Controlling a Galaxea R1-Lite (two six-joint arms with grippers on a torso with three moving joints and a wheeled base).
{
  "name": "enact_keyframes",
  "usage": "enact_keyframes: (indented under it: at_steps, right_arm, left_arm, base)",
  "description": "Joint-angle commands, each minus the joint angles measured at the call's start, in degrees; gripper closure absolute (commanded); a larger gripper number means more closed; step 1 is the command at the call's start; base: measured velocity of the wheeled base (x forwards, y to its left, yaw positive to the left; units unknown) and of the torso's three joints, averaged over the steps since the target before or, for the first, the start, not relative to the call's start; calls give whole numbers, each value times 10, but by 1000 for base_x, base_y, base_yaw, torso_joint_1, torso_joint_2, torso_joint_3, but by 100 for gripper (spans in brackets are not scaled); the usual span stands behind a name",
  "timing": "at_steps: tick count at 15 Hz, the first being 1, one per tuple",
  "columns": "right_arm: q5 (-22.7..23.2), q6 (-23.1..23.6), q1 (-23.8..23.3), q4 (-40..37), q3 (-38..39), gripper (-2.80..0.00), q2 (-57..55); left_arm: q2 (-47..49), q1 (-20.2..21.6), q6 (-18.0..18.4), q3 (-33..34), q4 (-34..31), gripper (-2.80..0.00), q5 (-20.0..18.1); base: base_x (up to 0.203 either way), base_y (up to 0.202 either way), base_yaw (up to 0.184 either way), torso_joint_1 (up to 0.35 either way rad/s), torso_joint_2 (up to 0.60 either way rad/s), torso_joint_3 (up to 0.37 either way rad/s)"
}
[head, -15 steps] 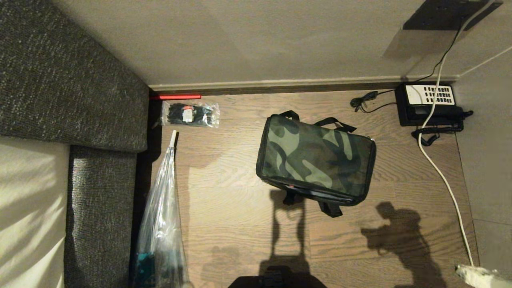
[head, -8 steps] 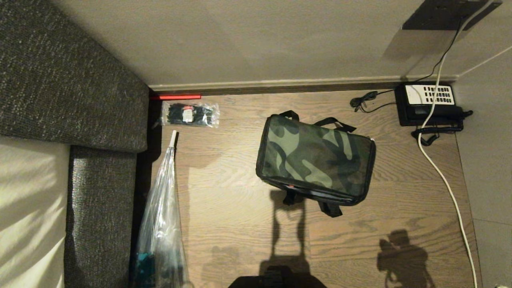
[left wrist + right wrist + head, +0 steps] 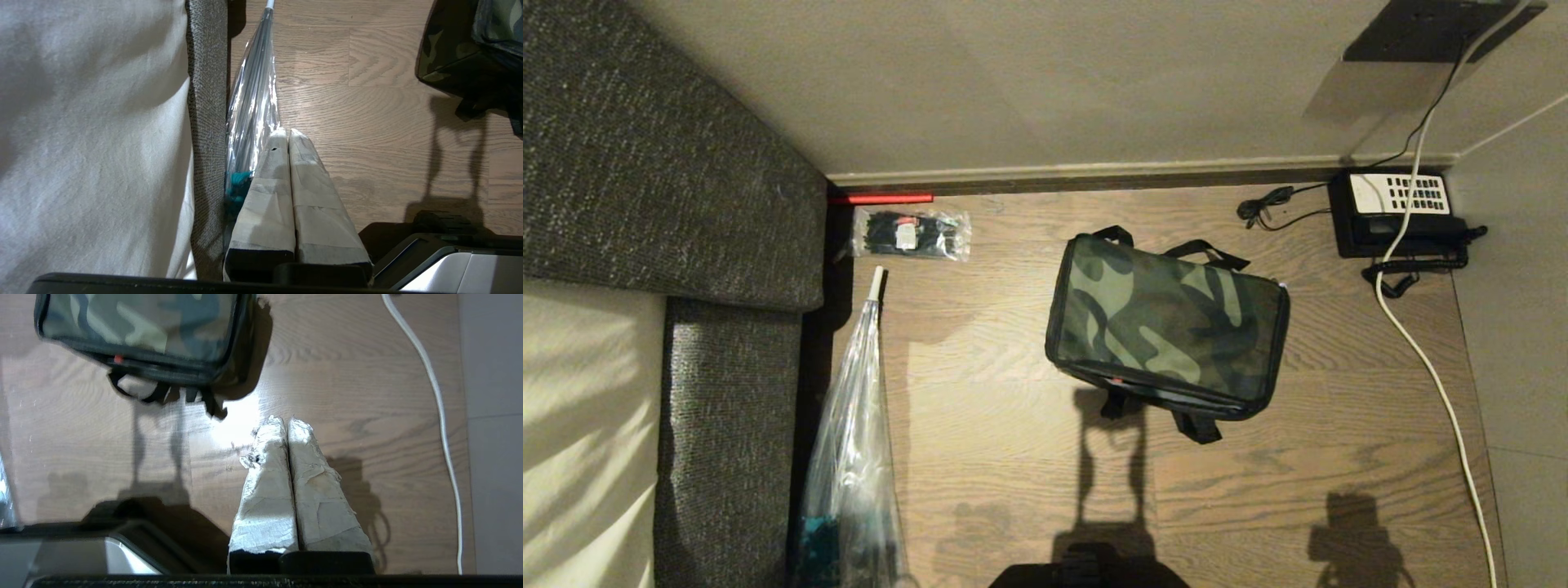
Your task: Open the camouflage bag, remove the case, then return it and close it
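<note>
Camouflage bag [image 3: 1168, 327] green camo, black straps; telephone [image 3: 1396, 214] black, white keypad; floor [image 3: 1013, 425] brown woodgrain.

camouflage bag [image 3: 1168, 327] lid is down so its contents are hidden, both wrist views clip it at the frame edge, neither end effector shows in head view, and packet [image 3: 911, 233] contents too small to tell.

Bare floor [image 3: 980, 425] open on all sides of camouflage bag [image 3: 1168, 327]. Obstacles: wrapped umbrella [image 3: 854, 457] along floor's left edge w/ sofa [image 3: 727, 392]; telephone [image 3: 1396, 214] + white cable [image 3: 1429, 376] at right edge.
</note>
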State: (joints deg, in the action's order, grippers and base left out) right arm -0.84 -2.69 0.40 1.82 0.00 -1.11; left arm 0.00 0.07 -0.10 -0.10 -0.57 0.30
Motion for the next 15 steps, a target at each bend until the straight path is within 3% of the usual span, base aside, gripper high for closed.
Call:
enact_keyframes:
  at_steps: [1,15]
  right_arm:
    - [2,4,-1,-2,8,0,30]
    - [1,-4,-1,-1,8,0,30]
  left_arm:
    - [-1,0,0,0,0,0,0]
    - [-1,0,0,0,-2,0,1]
  base:
    - [0,0,0,0,0,0]
    - [0,0,0,0,0,0]
